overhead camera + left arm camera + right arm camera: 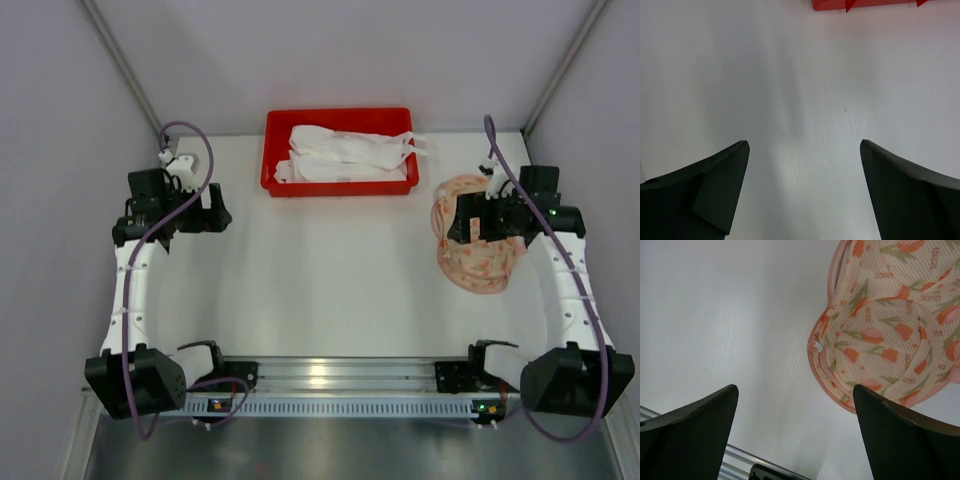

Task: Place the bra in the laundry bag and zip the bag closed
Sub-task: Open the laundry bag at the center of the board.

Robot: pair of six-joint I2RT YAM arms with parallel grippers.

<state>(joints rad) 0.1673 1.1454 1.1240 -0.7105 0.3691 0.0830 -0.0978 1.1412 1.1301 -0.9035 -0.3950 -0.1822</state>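
Observation:
White bras (pixel 345 150) lie in a red tray (pixel 268 152) at the back centre. The round mesh laundry bag (pixel 478 262), peach with a tulip print, lies flat on the right of the table. In the right wrist view the bag (pixel 885 335) fills the upper right, with its small white zipper pull (pixel 816 344) at the left rim. My right gripper (pixel 466 225) (pixel 795 390) is open and empty above the bag's left edge. My left gripper (pixel 216 214) (pixel 804 142) is open and empty over bare table, left of the tray.
The tray's red edge (pixel 865 4) shows at the top of the left wrist view. A metal rail (pixel 330 375) (pixel 740 460) carries the arm bases along the near edge. Grey walls enclose the table on three sides.

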